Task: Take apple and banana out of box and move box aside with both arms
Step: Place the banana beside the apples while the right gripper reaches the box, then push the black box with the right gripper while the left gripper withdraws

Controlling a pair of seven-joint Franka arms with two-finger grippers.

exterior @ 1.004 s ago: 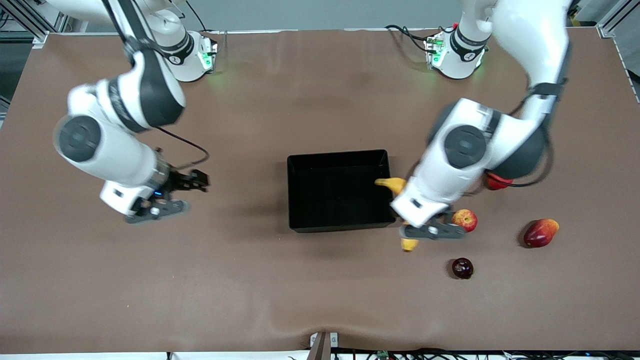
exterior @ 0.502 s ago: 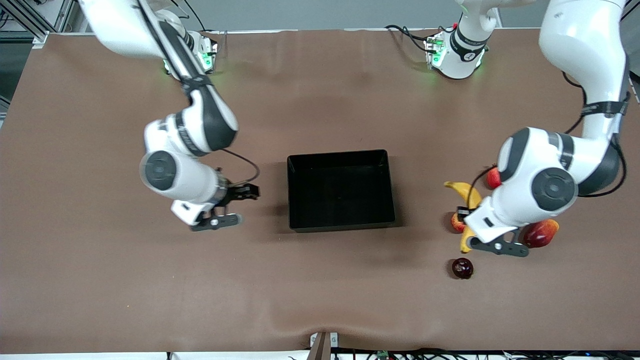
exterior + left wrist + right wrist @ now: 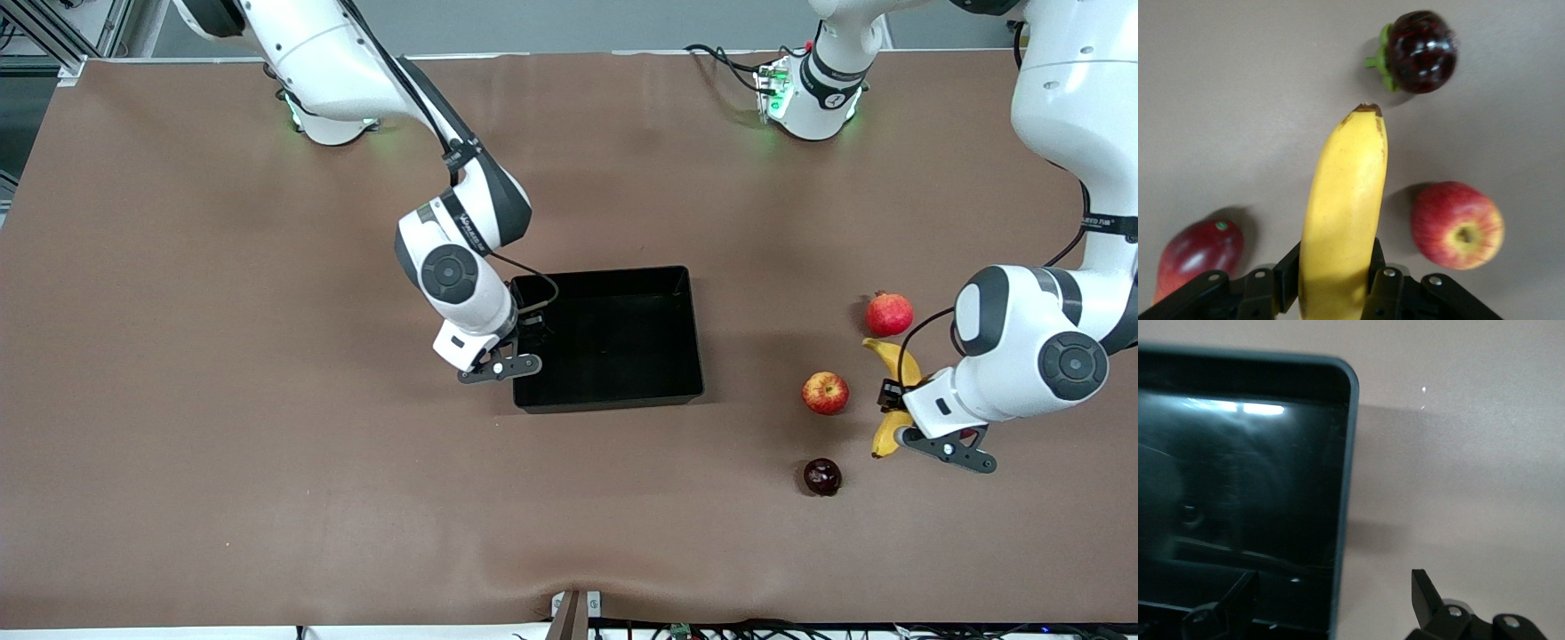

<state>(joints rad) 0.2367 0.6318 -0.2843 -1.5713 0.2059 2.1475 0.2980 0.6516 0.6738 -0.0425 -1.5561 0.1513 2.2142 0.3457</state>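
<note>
My left gripper (image 3: 893, 402) is shut on the yellow banana (image 3: 890, 356), holding it low over the table among the other fruits; in the left wrist view the banana (image 3: 1341, 200) sits between the fingers (image 3: 1386, 290). The red-and-yellow apple (image 3: 825, 393) lies on the table beside it, toward the box, and shows in the left wrist view (image 3: 1457, 225). The black box (image 3: 613, 351) sits mid-table. My right gripper (image 3: 531, 332) is open over the box's wall at the right arm's end; in the right wrist view (image 3: 1335, 600) the jaws stand either side of that wall (image 3: 1345, 487).
A pomegranate (image 3: 889, 313) lies farther from the front camera than the banana. A dark purple fruit (image 3: 822, 476) lies nearer, also in the left wrist view (image 3: 1419, 50). A dark red fruit (image 3: 1197, 257) lies beside the banana, under the left arm.
My left gripper has carried the banana from beside the box toward the left arm's end of the table. My right gripper has moved across to the box's wall.
</note>
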